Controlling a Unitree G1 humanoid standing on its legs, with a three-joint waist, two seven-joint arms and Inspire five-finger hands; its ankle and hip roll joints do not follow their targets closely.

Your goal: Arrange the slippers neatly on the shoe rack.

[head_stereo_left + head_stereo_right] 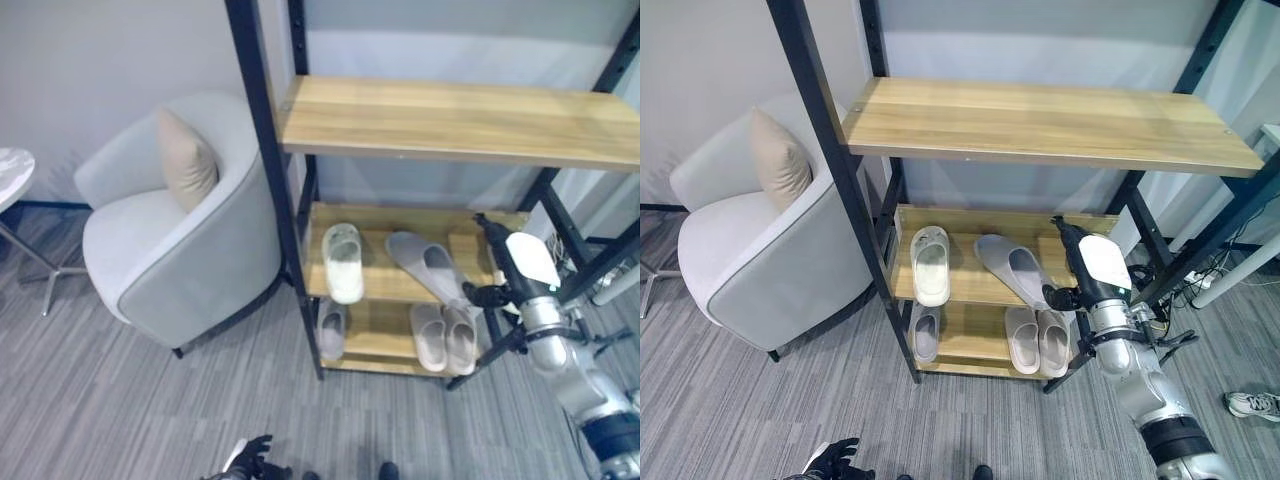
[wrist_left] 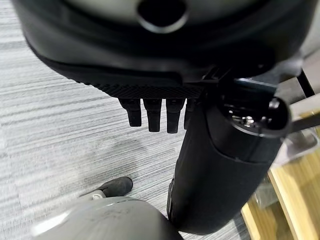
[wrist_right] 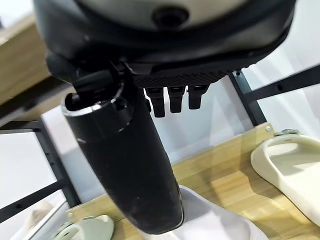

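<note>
The black-framed shoe rack with light wooden shelves (image 1: 940,290) already carries every slipper in view, so the task is judged well advanced but not finished. On the middle shelf a white closed-toe slipper (image 1: 930,265) lies straight, toe to the front edge, while the grey slipper beside it (image 1: 1015,270) lies askew, its length running diagonally across the board with one end near the front edge; this is the item outstanding. On the bottom shelf a pair of beige slippers (image 1: 1037,340) sits side by side and touching, and a single grey slipper (image 1: 925,333) lies well apart from them at the other end. The right hand (image 1: 1080,270) is raised just beside the skewed grey slipper; its fingers show straight and relaxed in the right wrist view, holding nothing, and contact with the slipper cannot be confirmed. The left hand (image 1: 250,462) hangs low over the grey striped carpet (image 1: 120,400), its fingers loose and empty. The head views alone show the whole rack, the empty top shelf and the pale grey armchair with a beige cushion (image 1: 180,240). The right wrist view alone gives a close look at the middle shelf past the thumb, with the white slipper (image 3: 292,167) near the back upright.
</note>
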